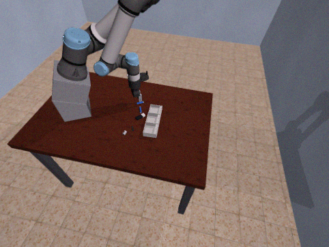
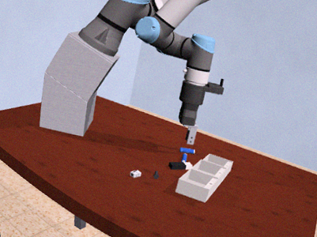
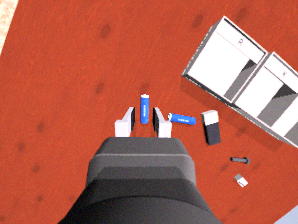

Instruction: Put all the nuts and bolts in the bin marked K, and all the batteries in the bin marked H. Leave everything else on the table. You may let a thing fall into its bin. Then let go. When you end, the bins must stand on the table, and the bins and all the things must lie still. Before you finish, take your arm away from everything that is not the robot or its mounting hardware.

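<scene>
My gripper is open and empty. It hangs a little above a blue battery, which shows between the fingers in the wrist view. A second blue battery lies just beside it, toward the bins. A dark bolt lies further off. The white bin block has three compartments in a row. In the wrist view I read R on one and K on its neighbour; the third label is out of frame.
A black block with a white end lies between the batteries and the bins. A small white piece lies next to the bolt. The arm's grey base stands at the table's far left.
</scene>
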Motion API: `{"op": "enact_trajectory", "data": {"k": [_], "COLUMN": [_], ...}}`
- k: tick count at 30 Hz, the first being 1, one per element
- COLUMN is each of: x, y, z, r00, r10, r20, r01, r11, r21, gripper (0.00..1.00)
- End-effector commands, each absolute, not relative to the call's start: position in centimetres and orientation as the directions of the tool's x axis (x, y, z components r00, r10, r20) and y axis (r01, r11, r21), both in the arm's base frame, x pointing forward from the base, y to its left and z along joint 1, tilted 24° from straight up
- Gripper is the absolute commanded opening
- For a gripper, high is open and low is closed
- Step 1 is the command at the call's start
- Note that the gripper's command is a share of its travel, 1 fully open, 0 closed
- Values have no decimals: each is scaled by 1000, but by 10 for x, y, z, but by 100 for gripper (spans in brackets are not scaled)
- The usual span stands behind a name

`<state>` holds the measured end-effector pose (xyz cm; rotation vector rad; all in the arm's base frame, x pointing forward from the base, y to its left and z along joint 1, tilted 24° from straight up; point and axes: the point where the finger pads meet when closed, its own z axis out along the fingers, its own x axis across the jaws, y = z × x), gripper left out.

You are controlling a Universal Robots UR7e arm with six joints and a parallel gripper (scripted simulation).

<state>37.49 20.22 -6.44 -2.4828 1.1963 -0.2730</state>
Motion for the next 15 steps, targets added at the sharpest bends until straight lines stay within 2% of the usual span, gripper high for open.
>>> {"op": "enact_trajectory", "data": {"k": [1, 15], "x": [383, 387], "y": [208, 210], "z": [-83, -92], "r00": [619, 619], "r10": [-785, -785], "r20": [18, 18], "r01": [-710, -710], "r11": [-569, -569], "r21": [-415, -415], "gripper": [60, 60]}}
